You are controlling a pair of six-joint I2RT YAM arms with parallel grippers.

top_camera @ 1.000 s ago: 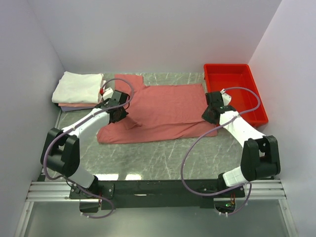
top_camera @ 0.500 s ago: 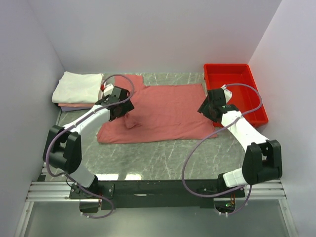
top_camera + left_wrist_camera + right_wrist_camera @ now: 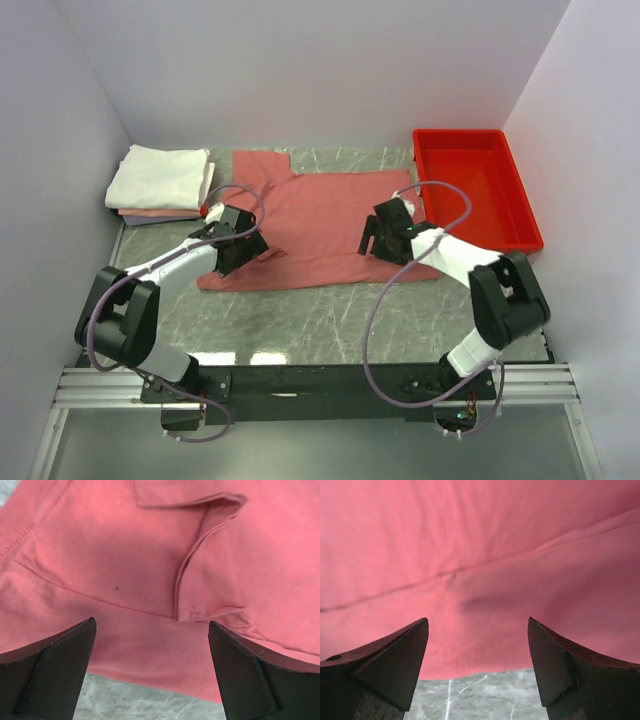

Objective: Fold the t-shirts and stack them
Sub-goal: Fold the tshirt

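Since both pairs of jaws stand wide apart with nothing between them, neither arm holds cloth at this moment: the left gripper (image 3: 151,630) and the right gripper (image 3: 477,622) hover low over the near edge of the dusty salmon-red cotton t-shirt (image 3: 330,210), and a strip of the grey marbled table (image 3: 330,320) shows between the fingers of each. I judge that they are placed so, 1 toward each end of this near edge, in order to pinch it at 2 points and carry it away from the bases for a fold. Under the left gripper a small flap (image 3: 210,555) with a stitched hem lies doubled over, probably a sleeve tucked inward. The shirt lies flat in the middle of the table. Beyond it, at the far left, the stack of folded white and pale pink t-shirts (image 3: 158,178) is likely the place for the finished shirt; the rigid bright red plastic tray (image 3: 470,195) sits at the far right, just beside the shirt's far corner.
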